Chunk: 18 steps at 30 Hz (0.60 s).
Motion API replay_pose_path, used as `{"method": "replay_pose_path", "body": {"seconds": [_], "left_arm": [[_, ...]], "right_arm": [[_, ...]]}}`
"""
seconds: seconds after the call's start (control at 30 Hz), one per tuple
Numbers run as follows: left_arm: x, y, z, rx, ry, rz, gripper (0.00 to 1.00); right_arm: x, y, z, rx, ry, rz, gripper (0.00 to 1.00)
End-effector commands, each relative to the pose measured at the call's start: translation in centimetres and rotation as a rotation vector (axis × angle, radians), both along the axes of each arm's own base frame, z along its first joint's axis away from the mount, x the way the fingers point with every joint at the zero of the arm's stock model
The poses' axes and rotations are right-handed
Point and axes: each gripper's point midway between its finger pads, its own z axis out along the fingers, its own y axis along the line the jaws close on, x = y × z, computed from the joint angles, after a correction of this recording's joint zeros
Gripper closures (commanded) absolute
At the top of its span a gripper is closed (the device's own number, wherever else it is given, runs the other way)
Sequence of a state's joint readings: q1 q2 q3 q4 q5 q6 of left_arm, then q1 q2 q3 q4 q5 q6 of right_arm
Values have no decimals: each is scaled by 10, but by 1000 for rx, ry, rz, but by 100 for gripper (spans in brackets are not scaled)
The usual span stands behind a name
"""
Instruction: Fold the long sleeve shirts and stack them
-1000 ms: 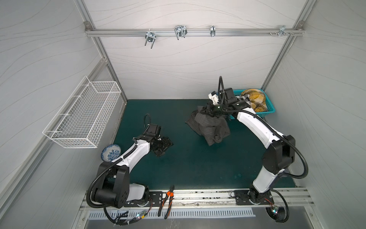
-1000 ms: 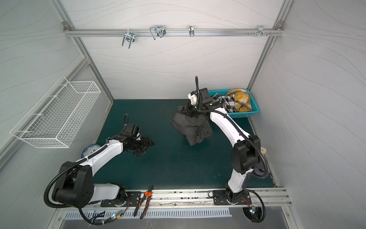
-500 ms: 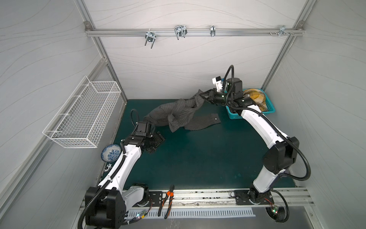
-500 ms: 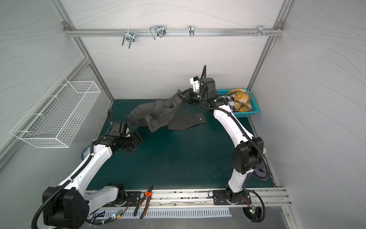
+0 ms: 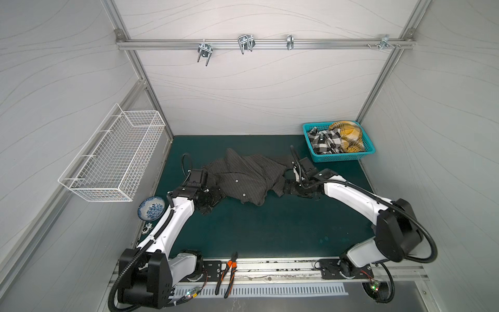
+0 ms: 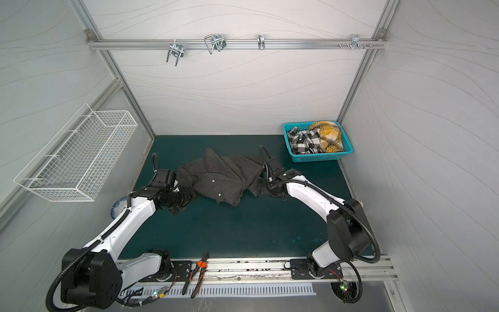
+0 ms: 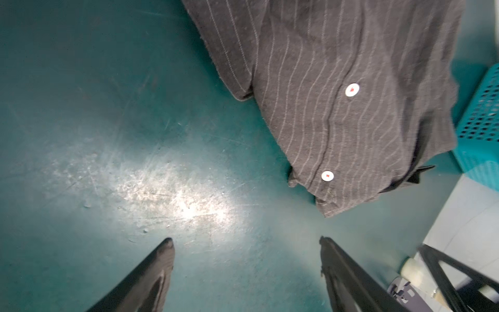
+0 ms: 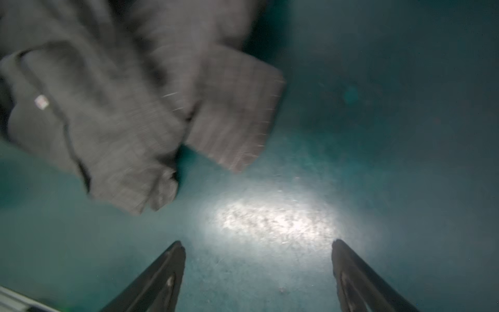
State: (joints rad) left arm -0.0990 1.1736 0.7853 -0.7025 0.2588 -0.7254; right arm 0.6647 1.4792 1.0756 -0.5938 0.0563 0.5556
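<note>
A dark charcoal pinstriped long sleeve shirt (image 5: 243, 178) (image 6: 221, 175) lies crumpled and partly spread on the green mat (image 5: 270, 224), buttons facing up. My left gripper (image 5: 213, 199) (image 6: 186, 200) sits low at the shirt's left end. In the left wrist view it (image 7: 246, 241) is open over bare mat, with the buttoned shirt (image 7: 337, 108) just ahead. My right gripper (image 5: 286, 187) (image 6: 259, 189) is at the shirt's right end. It (image 8: 258, 243) is open and empty in the right wrist view, the blurred shirt (image 8: 108, 113) and a cuff (image 8: 237, 113) ahead of it.
A teal basket (image 5: 343, 157) at the back right holds black-and-white and yellow plaid garments (image 5: 334, 139). A white wire basket (image 5: 116, 159) hangs on the left wall. A blue-patterned bowl (image 5: 151, 212) sits beside the left arm. Orange-handled pliers (image 5: 226, 272) lie on the front rail.
The right gripper lifted the bunched shirt, swung it left, then opened and dropped it on the mat. The left arm barely moved and is now at the shirt's left end.
</note>
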Motion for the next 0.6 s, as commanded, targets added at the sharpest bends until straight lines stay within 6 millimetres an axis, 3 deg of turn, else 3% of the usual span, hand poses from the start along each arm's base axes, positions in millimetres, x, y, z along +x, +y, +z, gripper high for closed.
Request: {"method": "replay_pose_path", "body": {"seconds": [0.0, 0.13, 0.3, 0.5, 0.53, 0.57], "left_arm": [[21, 1, 12, 10, -46, -13, 16], [48, -1, 26, -11, -75, -14, 16], [74, -2, 46, -4, -108, -24, 16], [85, 12, 41, 5, -67, 20, 26], [86, 15, 39, 1, -55, 32, 27], [88, 17, 37, -9, -48, 45, 29]], "right_arm": [[8, 12, 18, -59, -140, 60, 15], [17, 68, 22, 116, -60, 169, 23], [60, 112, 9, 151, -3, 257, 36], [115, 132, -10, 228, 49, 241, 40], [120, 134, -15, 222, 60, 243, 43], [125, 137, -20, 213, 74, 251, 52]]}}
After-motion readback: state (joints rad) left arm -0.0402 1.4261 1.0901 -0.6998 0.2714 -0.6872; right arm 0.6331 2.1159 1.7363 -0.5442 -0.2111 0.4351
